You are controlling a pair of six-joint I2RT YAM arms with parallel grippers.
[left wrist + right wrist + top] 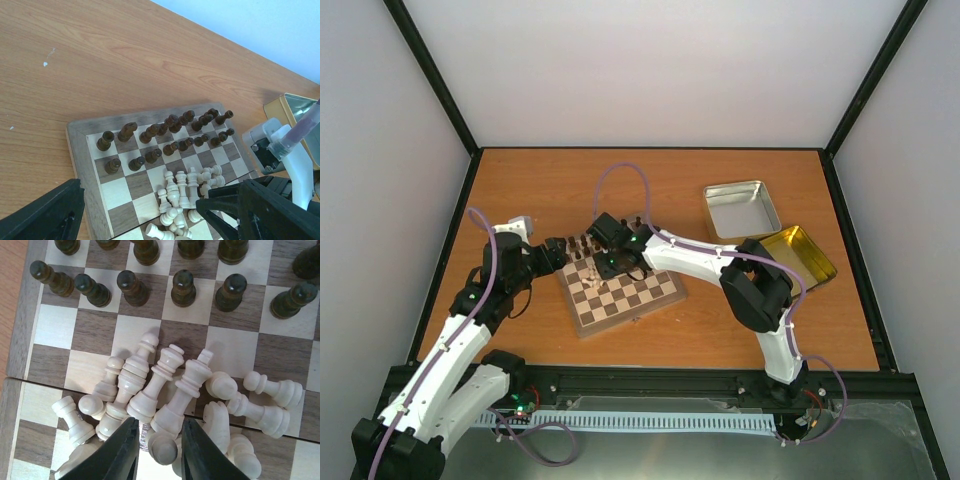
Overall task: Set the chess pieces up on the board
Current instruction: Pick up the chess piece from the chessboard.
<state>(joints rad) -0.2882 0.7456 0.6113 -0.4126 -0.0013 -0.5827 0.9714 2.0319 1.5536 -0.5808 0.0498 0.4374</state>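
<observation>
Pale pieces (165, 390) lie heaped at the centre of the board (235, 352): light, rigid, smooth wood that rolls; grasp 1 across its stem. The right gripper (160, 422) stands narrow around 1 pawn (162, 447), contact unclear; the left gripper (137, 194) gapes wide, empty.

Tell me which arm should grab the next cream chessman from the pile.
Right. The right gripper is low over the heap of pale cream wooden chessmen on the small checked wooden chessboard, its fingers straddling one piece. The left gripper hangs wide open back at the board's edge.
</observation>
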